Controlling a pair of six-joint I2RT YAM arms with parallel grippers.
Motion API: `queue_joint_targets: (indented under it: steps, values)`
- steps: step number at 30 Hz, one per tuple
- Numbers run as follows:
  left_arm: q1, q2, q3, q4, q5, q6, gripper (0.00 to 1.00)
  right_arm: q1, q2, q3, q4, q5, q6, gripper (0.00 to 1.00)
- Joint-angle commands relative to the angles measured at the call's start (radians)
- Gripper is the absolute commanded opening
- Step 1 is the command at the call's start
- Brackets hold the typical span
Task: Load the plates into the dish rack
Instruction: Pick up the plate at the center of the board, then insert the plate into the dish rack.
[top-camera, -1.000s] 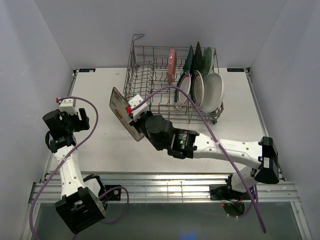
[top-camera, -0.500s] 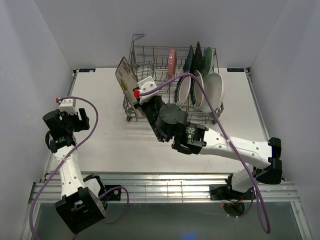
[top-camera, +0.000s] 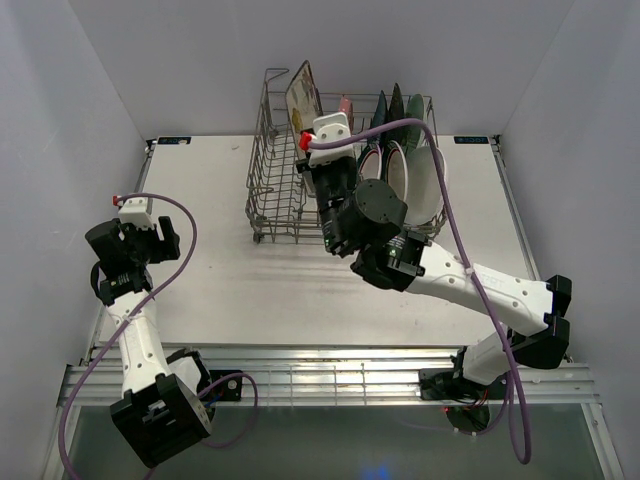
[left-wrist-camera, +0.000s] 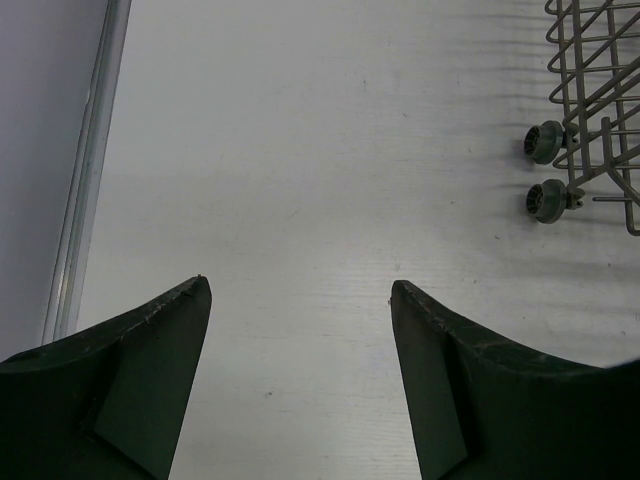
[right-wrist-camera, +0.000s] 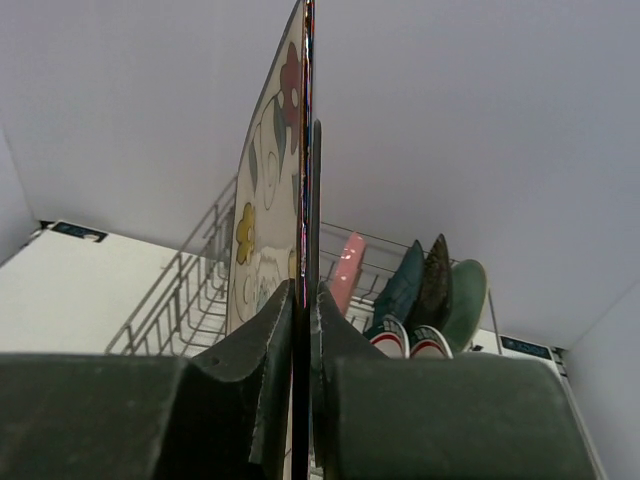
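Note:
My right gripper (top-camera: 318, 133) is shut on the cream floral square plate (top-camera: 302, 97). It holds the plate upright and edge-on above the grey wire dish rack (top-camera: 268, 185), over its left half. In the right wrist view the plate (right-wrist-camera: 268, 170) rises between my fingers (right-wrist-camera: 262, 340). Several plates stand in the rack's right half: pink dotted (top-camera: 344, 125), teal (top-camera: 379, 117), black floral (top-camera: 396, 112), mint (top-camera: 415, 118), and white rounds (top-camera: 428, 185). My left gripper (left-wrist-camera: 300, 300) is open and empty over bare table at the far left.
The rack's two small wheels (left-wrist-camera: 547, 170) show at the right of the left wrist view. White walls close in the table on three sides. A metal rail (top-camera: 330, 380) runs along the near edge.
My right gripper has lifted the cream floral plate from low in front of the rack's left corner, up and back, until it is above the rack. The left arm has not moved.

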Motion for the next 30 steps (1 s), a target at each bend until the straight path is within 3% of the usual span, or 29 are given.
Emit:
queue_joint_targets:
  steps: [1,8,17,30]
  values:
    - [0.005,-0.008,0.003,0.011,0.021,0.005,0.83,-0.056,-0.052,0.081,0.211,0.006,-0.042,0.08]
    - [0.005,-0.014,-0.001,0.022,0.021,0.005,0.83,-0.183,0.000,0.078,0.192,0.022,-0.022,0.08]
    - [0.005,-0.011,-0.008,0.023,0.027,0.008,0.83,-0.305,0.066,0.134,-0.007,-0.049,0.168,0.08]
    - [0.004,-0.008,-0.014,0.025,0.030,0.011,0.83,-0.371,0.161,0.180,-0.150,-0.136,0.314,0.08]
